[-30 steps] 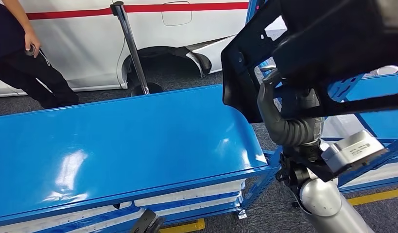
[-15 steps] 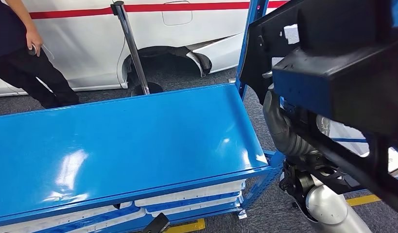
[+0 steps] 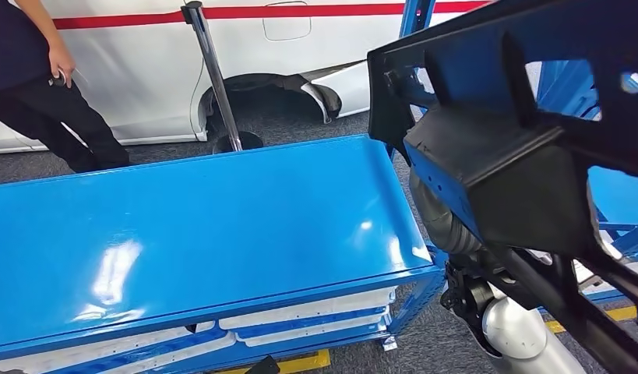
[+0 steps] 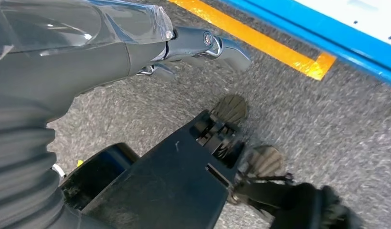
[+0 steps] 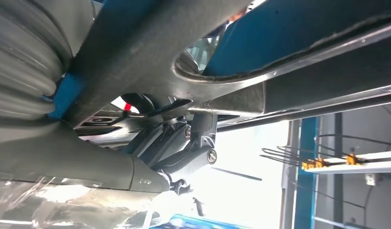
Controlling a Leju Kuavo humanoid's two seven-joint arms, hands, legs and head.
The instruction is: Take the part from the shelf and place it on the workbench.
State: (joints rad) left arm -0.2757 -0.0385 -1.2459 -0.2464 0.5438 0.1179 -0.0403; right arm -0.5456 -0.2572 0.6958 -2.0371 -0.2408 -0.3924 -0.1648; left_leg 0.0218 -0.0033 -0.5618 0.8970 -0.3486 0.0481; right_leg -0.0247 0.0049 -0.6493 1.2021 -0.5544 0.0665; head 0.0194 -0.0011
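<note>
Black moulded plastic crowds the head view from about 1 to 4 o'clock: the part [image 3: 502, 167], a large ribbed frame with open cut-outs, is held up in the air close to the camera, to the right of the counter [image 3: 183, 226] and above the right arm [image 3: 514, 335]. The arm's grey ribbed cover and silver forearm rise under the part at roughly 5 o'clock. In the right wrist view the right hand [image 5: 181, 143] sits up against the part's underside, its dark fingers [image 5: 195, 160] tucked round an edge of the frame, so it holds the part. Blue shelf uprights [image 3: 417, 15] stand behind the part, toward 1 o'clock.

The counter is a glossy blue sheet-metal top lying across the middle of the head view from 9 o'clock toward the centre, with white panels [image 3: 308, 312] stacked on the level below it. Its right end is near the part but apart from it.

In the left wrist view the left hand [image 4: 198, 47] hangs over grey carpet [image 4: 327, 124], thumb and fingers stretched out and apart, with nothing in them. A yellow floor stripe [image 4: 269, 45] runs past it.

Beyond the counter, at 12 o'clock, stand a white vehicle with a red stripe [image 3: 300, 47] and a chrome barrier post [image 3: 214, 78]; a person in dark clothes [image 3: 35, 86] stands at 10 o'clock.
</note>
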